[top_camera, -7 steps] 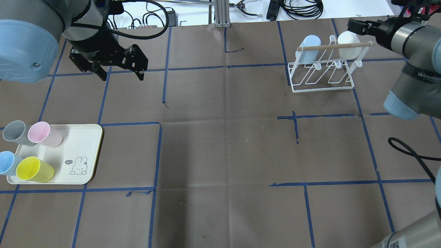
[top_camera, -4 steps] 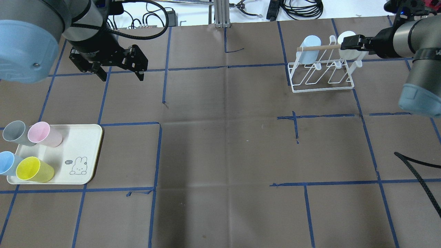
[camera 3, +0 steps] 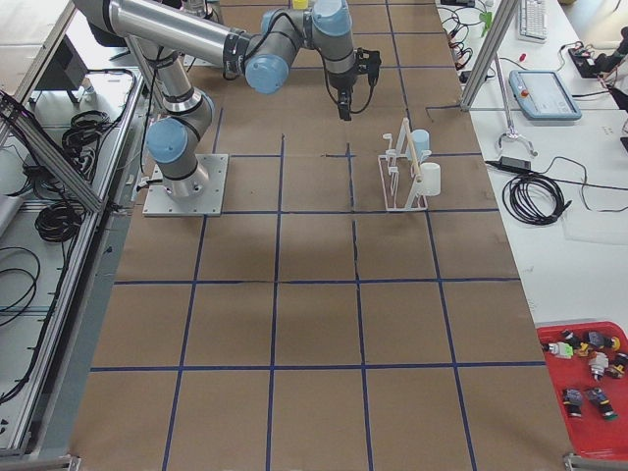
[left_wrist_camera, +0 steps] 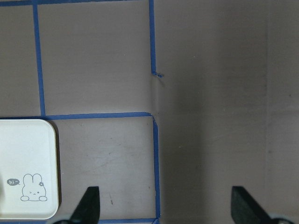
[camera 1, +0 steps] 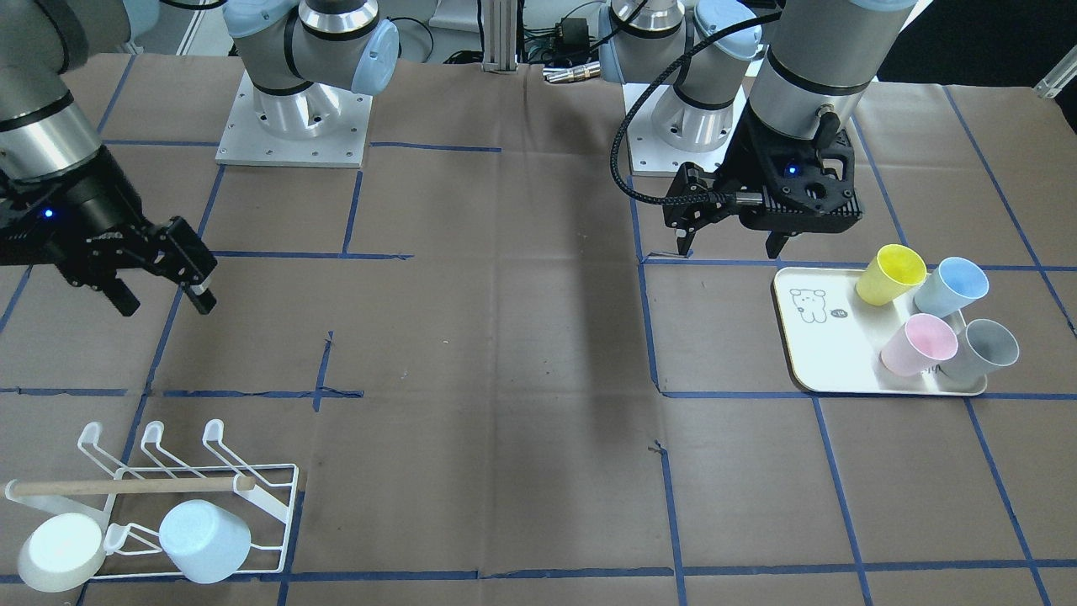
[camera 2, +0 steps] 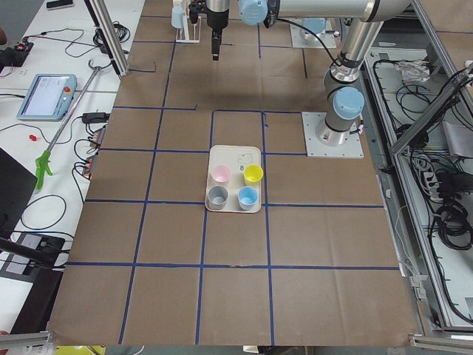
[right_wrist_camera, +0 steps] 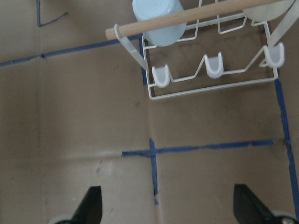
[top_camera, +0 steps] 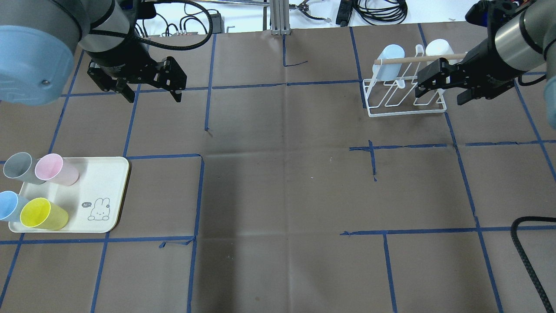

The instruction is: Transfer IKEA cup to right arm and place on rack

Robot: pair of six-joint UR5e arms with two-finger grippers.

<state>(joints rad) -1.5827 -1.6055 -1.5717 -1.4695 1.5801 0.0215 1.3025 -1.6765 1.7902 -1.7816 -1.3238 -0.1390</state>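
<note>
Near the operators' long edge of the table, the rack (top_camera: 404, 61) holds the white cup (top_camera: 438, 47) on a prong at its right end. A light blue cup (top_camera: 391, 51) hangs at its left end. From overhead my right gripper (top_camera: 438, 98) seems to overlap the rack's wires. The front-facing view shows it apart from the rack, on the robot's side, jaws spread and empty. The right wrist camera agrees: both fingertips (right_wrist_camera: 91, 205) sit wide apart with bare table between them and the rack ahead.

My left gripper (top_camera: 154, 98) is also splayed and holds nothing. Its wrist camera adds the rabbit-printed corner of the tray (top_camera: 104, 182) below it. The end camera on the left places that tray about midway between the long edges. On it stand a yellow cup (top_camera: 43, 213), a pink cup (top_camera: 54, 168), a grey cup (top_camera: 19, 167) and a blue cup (top_camera: 8, 205).

A moment ago the right gripper's fingers reached up to the dowel beside the white cup. It has since drawn back toward the robot. The left gripper and all the cups are where they were.
</note>
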